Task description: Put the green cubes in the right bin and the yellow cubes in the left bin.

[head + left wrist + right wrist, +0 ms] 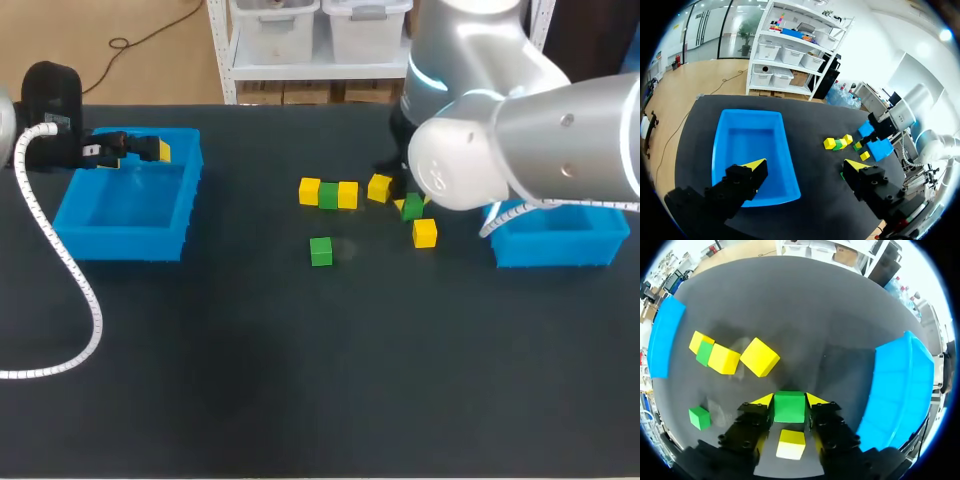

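right jaws are clamped on a green cube in the cluster mid-worktop, a yellow tip pressing each side. from that grasp in the head view: near yellow cube at five o'clock, tilted yellow cube at ten, the yellow-green-yellow row out at nine, lone green cube at eight, right bin at three. left jaws hang wide open over the left bin, by its twelve o'clock rim.

Wide black table under even light
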### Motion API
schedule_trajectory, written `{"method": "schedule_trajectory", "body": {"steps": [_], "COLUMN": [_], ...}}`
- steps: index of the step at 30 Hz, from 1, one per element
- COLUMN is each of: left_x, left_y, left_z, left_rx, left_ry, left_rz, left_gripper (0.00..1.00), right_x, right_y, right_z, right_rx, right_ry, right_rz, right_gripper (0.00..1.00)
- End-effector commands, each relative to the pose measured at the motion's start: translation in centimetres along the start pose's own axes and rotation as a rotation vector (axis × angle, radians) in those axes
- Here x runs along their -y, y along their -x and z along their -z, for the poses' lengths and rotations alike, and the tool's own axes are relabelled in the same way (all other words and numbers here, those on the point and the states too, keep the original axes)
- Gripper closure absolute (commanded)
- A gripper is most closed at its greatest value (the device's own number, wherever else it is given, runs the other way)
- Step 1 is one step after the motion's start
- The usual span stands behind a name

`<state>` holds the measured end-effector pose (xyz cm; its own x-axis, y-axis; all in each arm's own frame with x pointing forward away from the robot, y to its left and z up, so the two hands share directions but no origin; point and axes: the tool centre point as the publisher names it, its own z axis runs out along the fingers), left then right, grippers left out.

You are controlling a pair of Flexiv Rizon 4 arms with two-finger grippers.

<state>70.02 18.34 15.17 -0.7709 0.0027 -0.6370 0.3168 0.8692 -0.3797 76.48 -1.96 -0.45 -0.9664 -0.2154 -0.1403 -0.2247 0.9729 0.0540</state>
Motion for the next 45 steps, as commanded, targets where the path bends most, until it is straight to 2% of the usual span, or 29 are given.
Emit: {"method": "schedule_trajectory", "body": {"steps": [1, 5, 9, 13, 16, 23, 25, 28, 29, 30, 34, 37, 45], "left_x": [-0.1, -0.1, -0.1, -0.1, -0.1, -0.1, -0.1, -0.1, -0.1, -0.1, -0.1, -0.1, -0.1], "left_y": [-0.1, -0.1, -0.1, -0.1, -0.1, -0.1, -0.1, -0.1, -0.1, -0.1, -0.1, -0.1, -0.1], "left_z": [0.0, 0.0, 0.0, 0.0, 0.0, 0.0, 0.0, 0.0, 0.0, 0.0, 0.0, 0.0, 0.0], "left_rx": [0.006, 0.006, 0.006, 0.006, 0.006, 0.006, 0.006, 0.006, 0.006, 0.006, 0.006, 0.006, 0.006], "left_ry": [-0.005, -0.005, -0.005, -0.005, -0.005, -0.005, -0.005, -0.005, -0.005, -0.005, -0.005, -0.005, -0.005], "left_rz": [-0.001, -0.001, -0.001, -0.001, -0.001, -0.001, -0.001, -0.001, -0.001, -0.001, -0.001, -0.001, -0.001], "left_gripper": [0.0, 0.0, 0.0, 0.0, 0.0, 0.0, 0.0, 0.0, 0.0, 0.0, 0.0, 0.0, 0.0], "right_x": [0.1, 0.0, 0.8, 3.1, 5.4, 11.0, 12.4, 13.5, 13.8, 14.1, 14.0, 12.6, 4.0], "right_y": [-0.1, 0.8, 2.0, 2.6, 2.4, -0.1, -1.1, -2.1, -2.6, -2.9, -3.4, -2.7, 0.0], "right_z": [0.7, 3.2, 7.7, 11.7, 13.8, 15.4, 15.2, 14.3, 13.7, 13.3, 12.5, 12.7, 14.0], "right_rx": [0.015, 0.088, 0.212, 0.316, 0.369, 0.415, 0.407, 0.359, 0.335, 0.324, 0.299, 0.302, 0.336], "right_ry": [0.006, 0.002, -0.023, -0.046, -0.058, -0.095, -0.106, -0.112, -0.126, -0.122, -0.122, -0.105, -0.021], "right_rz": [0.001, 0.028, 0.043, 0.013, -0.044, -0.216, -0.257, -0.258, -0.259, -0.268, -0.271, -0.212, 0.07], "right_gripper": [1.0, 1.0, 1.0, 1.0, 1.0, 1.0, 1.0, 1.0, 0.77, 0.0, 0.0, 0.0, 0.0]}}
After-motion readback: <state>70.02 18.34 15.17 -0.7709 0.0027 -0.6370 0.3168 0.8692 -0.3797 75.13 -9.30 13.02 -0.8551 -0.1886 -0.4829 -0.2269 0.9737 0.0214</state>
